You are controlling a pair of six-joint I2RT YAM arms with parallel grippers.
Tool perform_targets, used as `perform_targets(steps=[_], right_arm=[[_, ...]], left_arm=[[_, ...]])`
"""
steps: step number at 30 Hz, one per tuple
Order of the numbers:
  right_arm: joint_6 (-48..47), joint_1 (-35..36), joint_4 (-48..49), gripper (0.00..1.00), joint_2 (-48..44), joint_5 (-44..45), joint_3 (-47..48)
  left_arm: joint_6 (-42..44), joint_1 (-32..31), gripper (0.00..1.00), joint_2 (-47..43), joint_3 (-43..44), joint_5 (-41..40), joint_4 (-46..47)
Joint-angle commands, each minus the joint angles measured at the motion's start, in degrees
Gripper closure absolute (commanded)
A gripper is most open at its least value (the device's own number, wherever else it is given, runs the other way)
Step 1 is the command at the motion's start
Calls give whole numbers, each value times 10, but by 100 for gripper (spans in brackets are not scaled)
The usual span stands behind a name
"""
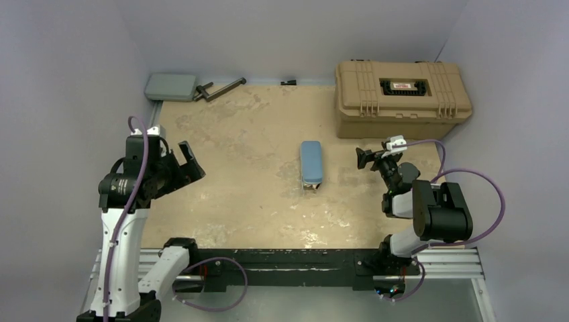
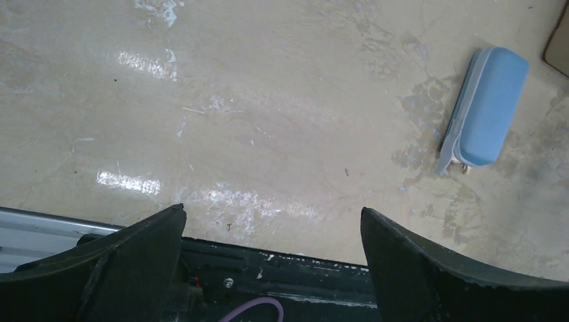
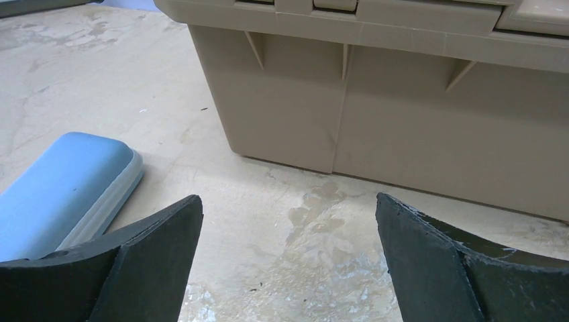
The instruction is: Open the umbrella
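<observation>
- Left gripper (image 1: pixel 191 159): spread to full width, nothing between the fingers, raised off the table (image 1: pixel 248 127) over its left part and angled toward the middle. Probably a ready pose rather than a grasp.
- Right gripper (image 1: pixel 364 158): likewise wide apart and empty, low over the right part of the table, aimed at the bare patch between pouch and toolbox.
- Blue pouch (image 1: pixel 311 163): flat near the middle of the table, between the two grippers and apart from both, with a small pull at its near end.
- Tan toolbox (image 1: pixel 402 97): lid down, set at the far right corner just beyond the right gripper, untouched.
- Grey flat case (image 1: pixel 171 86) and black bar (image 1: pixel 220 89): at the far left corner, well apart from both arms.
- Umbrella: none recognisable as such in any of the three views. Impossible to tell whether shut away inside something or simply out of frame.
- Judging by this layout: task not yet begun, wherever the umbrella is. Open jaws on both sides suit that.
</observation>
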Motion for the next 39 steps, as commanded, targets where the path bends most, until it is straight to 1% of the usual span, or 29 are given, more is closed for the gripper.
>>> perform_targets(steps=[1,5,7,8,9,12,14,15,16,17,18,19,21,24,28,31,35,36,39], right_arm=[[-10,5,2,2,-5,19,17],[-10,10,4,2,-10,49,14],[1,24,1,1,-30,113,8],[8,25,-16,2,-52,131,10],[15,25,-62,2,-81,144,21],[45,28,-332,2,-206,154,100],[96,31,-468,1,-270,143,149],[183,31,-511,1,-297,144,164],[261,30,-582,1,-320,174,179],[311,30,-669,1,-338,205,204],[351,30,-734,1,-350,231,226],[370,29,-759,2,-355,211,238],[361,30,-816,6,-347,148,272],[363,41,-905,7,-311,74,337],[319,105,-975,5,-268,35,406],[299,159,-1027,5,-233,58,454],[300,237,-1054,4,-185,90,496],[300,253,-1055,3,-172,99,503],[305,297,-1069,2,-132,143,531]], left_arm=[[29,0,0,-21,42,33,-54],[25,1,0,-53,38,48,-76],[25,1,0,-68,29,52,-88],[24,0,0,-79,21,56,-88],[21,-2,0,-91,12,61,-85],[14,-8,0,-112,4,75,-88],[11,-10,0,-117,12,78,-92],[9,-11,0,-119,16,79,-93],[8,-13,0,-122,19,79,-95],[8,-14,0,-125,22,79,-95],[7,-18,0,-128,23,79,-95],[6,-22,0,-130,22,80,-94],[7,-30,0,-135,20,80,-92],[4,-35,0,-145,14,88,-90],[-1,-36,0,-161,-8,115,-82],[-2,-36,0,-169,-13,123,-83],[-4,-36,0,-171,-10,130,-87],[-4,-36,0,-169,-10,134,-88],[-6,-36,0,-168,-8,144,-87]])
